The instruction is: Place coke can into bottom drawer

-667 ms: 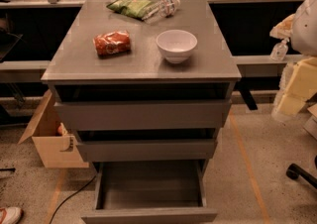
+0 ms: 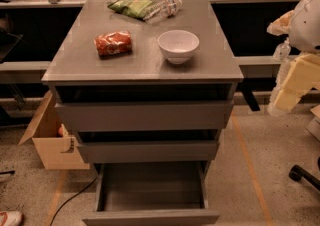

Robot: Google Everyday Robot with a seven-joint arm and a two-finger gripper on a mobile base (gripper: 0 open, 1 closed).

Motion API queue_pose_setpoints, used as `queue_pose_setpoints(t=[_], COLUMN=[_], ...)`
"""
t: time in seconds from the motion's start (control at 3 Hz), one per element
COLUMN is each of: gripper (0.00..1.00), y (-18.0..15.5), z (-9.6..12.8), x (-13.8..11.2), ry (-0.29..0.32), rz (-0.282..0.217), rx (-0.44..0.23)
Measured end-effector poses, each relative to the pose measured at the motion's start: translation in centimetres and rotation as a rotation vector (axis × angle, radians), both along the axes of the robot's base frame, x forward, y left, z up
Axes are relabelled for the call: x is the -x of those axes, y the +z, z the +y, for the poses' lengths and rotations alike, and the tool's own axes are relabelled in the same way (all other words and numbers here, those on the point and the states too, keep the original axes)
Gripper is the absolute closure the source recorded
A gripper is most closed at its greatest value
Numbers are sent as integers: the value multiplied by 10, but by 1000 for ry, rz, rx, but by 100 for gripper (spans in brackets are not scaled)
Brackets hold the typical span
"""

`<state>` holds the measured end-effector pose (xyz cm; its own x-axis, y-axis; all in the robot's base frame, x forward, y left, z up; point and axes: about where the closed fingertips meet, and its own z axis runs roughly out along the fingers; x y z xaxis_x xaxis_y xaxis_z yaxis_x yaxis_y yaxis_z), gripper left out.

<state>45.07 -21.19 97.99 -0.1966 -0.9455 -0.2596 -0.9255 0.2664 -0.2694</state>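
Jaws: wide open; nothing is seen held in them. The gripper sits at the right edge of the scene, off the right side of the desk, hanging below pale cream and white arm segments, well apart from every item on the desk. Coke can lies on its side on the left half of the desk, long axis running roughly left to right, label up. White bowl stands upright to the right of the can, near it but not touching. Green snack bag lies at the far edge of the desk; clear plastic bottle lies on its side against the bag's right end. Below the desk top, three grey drawers. Top drawer and middle drawer show dark gaps above their fronts. Bottom drawer is pulled out toward the near side, grey boxy interior exposed, its front at the lower edge of the view. Can and bottom drawer are well apart. On the floor: open cardboard box to the left of the drawers, dark cable near it, orange tape line to the right.
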Motion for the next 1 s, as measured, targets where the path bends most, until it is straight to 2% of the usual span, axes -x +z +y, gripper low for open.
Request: queue_pose_setpoints(t=[0.33,0.67,1.0], gripper=[0,0,0], y=[14,33,48], z=[31,63,107], x=[-60,-96,-129], ry=[146,258,375], rz=[-87,-151,-202], rx=[-75,-97,-110])
